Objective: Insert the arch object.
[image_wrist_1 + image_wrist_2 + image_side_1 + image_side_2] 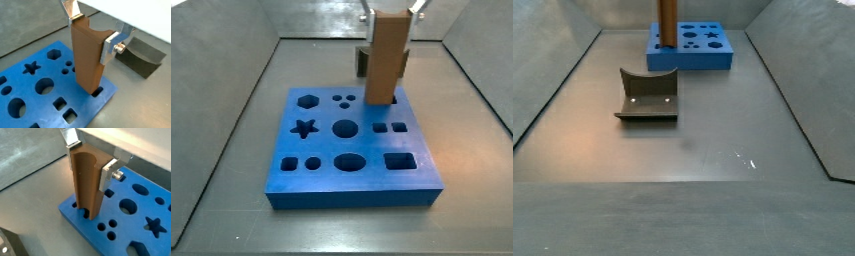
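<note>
The gripper [93,31] clamps the upright arch object [87,57] near its top, its lower end not yet aligned with a hole at the blue board's [27,82] edge for insertion

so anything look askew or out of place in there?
Nothing stands out. The gripper holds the arch object upright between its fingers, lower end at a hole near the edge of the blue board. The fixture stands on the floor, apart from the board.
</note>
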### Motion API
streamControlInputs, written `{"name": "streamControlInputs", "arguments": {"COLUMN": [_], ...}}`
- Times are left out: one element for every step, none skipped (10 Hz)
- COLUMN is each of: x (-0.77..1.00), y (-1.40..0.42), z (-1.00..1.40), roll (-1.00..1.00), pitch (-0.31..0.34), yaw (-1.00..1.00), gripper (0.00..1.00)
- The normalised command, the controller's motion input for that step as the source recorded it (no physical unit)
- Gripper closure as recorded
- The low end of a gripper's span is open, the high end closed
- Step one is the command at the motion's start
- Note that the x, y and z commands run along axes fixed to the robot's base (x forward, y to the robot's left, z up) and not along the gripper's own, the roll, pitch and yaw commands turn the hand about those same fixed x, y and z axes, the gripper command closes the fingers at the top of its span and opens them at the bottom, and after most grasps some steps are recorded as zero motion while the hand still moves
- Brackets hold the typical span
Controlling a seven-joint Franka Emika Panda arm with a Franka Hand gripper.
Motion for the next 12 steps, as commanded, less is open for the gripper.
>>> {"name": "streamControlInputs", "arguments": {"x": [0.3, 0.23, 0.12, 0.04, 0.01, 0.03, 0.04, 0.05, 0.06, 0.07, 0.09, 0.1], "y": [0.07, 0.1, 0.09, 0.02, 0.0, 0.0, 0.0, 0.0, 0.0, 0.0, 0.0, 0.0], "z": [-0.34, -0.33, -0.34, -0.33, -0.3, -0.28, -0.27, -0.26, -0.28, -0.28, -0.27, -0.27], "roll": [0.05, 0.09, 0.11, 0.07, 0.02, 0.0, 0.0, 0.0, 0.0, 0.0, 0.01, 0.04], "pitch": [0.054, 0.063, 0.051, 0.003, 0.0, 0.0, -0.004, -0.006, -0.01, -0.004, 0.0, 0.0], "yaw": [-0.13, -0.12, -0.1, -0.09, -0.07, -0.05, -0.03, -0.01, 0.0, 0.0, 0.0, 0.0], "gripper": [1.0, 1.0, 1.0, 1.0, 1.0, 1.0, 1.0, 1.0, 1.0, 1.0, 1.0, 1.0]}}
